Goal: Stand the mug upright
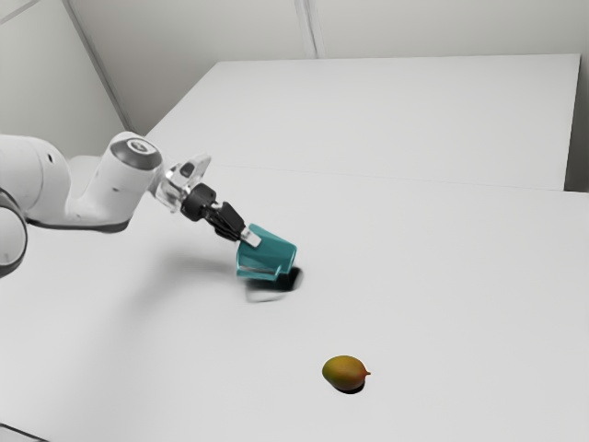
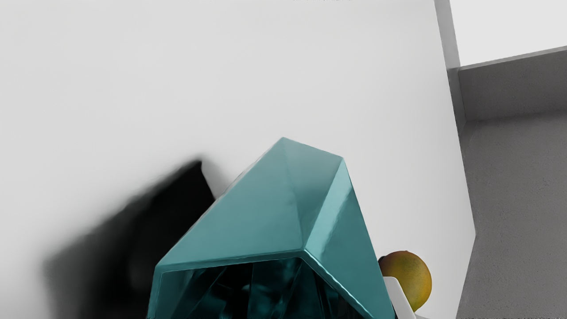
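Observation:
In the exterior view my gripper (image 1: 249,237) is shut on the teal mug (image 1: 267,253) at its side nearest the hand. The faceted mug is tilted and appears raised a little off the white table, with a dark shadow under it. From the wrist view, the mug (image 2: 266,212) has its open mouth and dark interior toward the hand. One pale fingertip of the gripper (image 2: 398,297) lies against the mug's outer wall; the other is hidden.
A yellow-green and reddish mango (image 1: 344,372) rests on the white table (image 1: 442,276), apart from the mug toward the exterior view's bottom. The mango (image 2: 409,279) is behind the fingertip in the wrist view. Pale walls stand beyond the table.

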Action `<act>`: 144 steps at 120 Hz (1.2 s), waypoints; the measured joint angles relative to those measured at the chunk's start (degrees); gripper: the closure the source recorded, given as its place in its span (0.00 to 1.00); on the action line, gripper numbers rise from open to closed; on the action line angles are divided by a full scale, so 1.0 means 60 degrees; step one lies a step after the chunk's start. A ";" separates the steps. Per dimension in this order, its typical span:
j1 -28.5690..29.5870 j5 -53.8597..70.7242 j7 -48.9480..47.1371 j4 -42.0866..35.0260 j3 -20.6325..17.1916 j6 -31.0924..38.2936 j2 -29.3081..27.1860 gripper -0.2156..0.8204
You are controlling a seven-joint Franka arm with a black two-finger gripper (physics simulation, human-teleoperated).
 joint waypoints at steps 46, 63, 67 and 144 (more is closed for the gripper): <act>-0.0621 0.3947 -0.1624 -0.0135 -0.0825 0.1333 -0.1511 0.96; -0.0780 0.5293 -0.2628 -0.0155 -0.1249 0.1641 -0.1765 0.96; -0.0781 0.5655 -0.2908 -0.0161 -0.1401 0.1677 -0.1808 0.96; -0.0783 0.8630 -0.6999 -0.1990 -0.2433 0.2937 -0.2769 0.96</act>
